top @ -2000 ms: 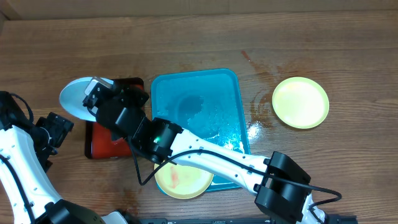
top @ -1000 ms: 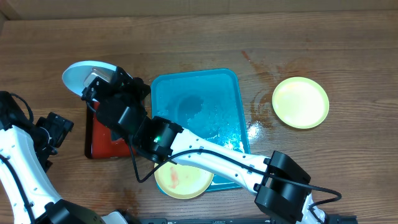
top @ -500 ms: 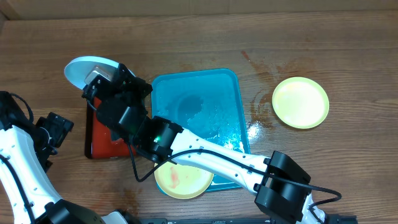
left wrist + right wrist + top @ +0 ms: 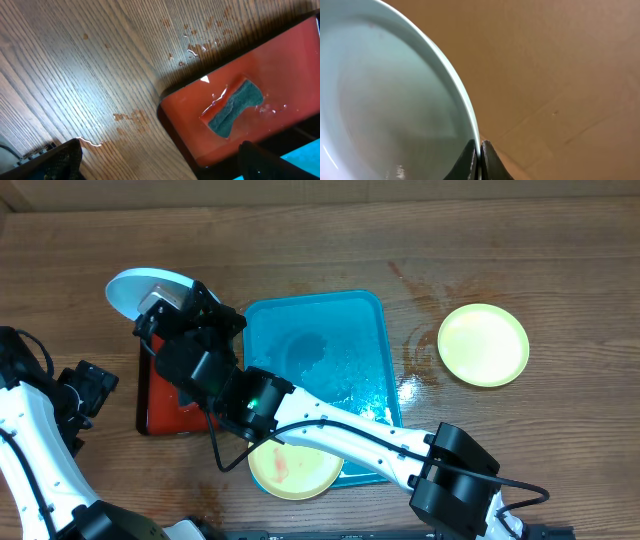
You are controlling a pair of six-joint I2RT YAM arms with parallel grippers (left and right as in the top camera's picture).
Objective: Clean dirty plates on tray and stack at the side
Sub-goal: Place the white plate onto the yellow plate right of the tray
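My right gripper (image 4: pixel 480 151) is shut on the rim of the light teal plate (image 4: pixel 385 100), which looks wet and stands tilted on edge. From overhead this plate (image 4: pixel 135 285) hangs past the far end of the red tray, with the right gripper (image 4: pixel 158 306) reaching in from the right. The turquoise tray (image 4: pixel 350 330) lies in the middle with water on it. A yellow-green plate (image 4: pixel 295 468) with a reddish smear sits at the tray's near edge, partly under the right arm. Another yellow-green plate (image 4: pixel 483 344) lies on the table at the right. My left gripper (image 4: pixel 160 167) is open over bare wood.
A red tray (image 4: pixel 285 60) with a black rim holds a grey-green sponge (image 4: pixel 235 107) and some water. In the overhead view the red tray (image 4: pixel 158 412) lies left of the turquoise one, mostly under the right arm. Reddish stains and water drops mark the wood (image 4: pixel 420 350).
The right gripper has carried the teal plate a little farther toward the table's far side and slightly right. The left arm has stayed still.
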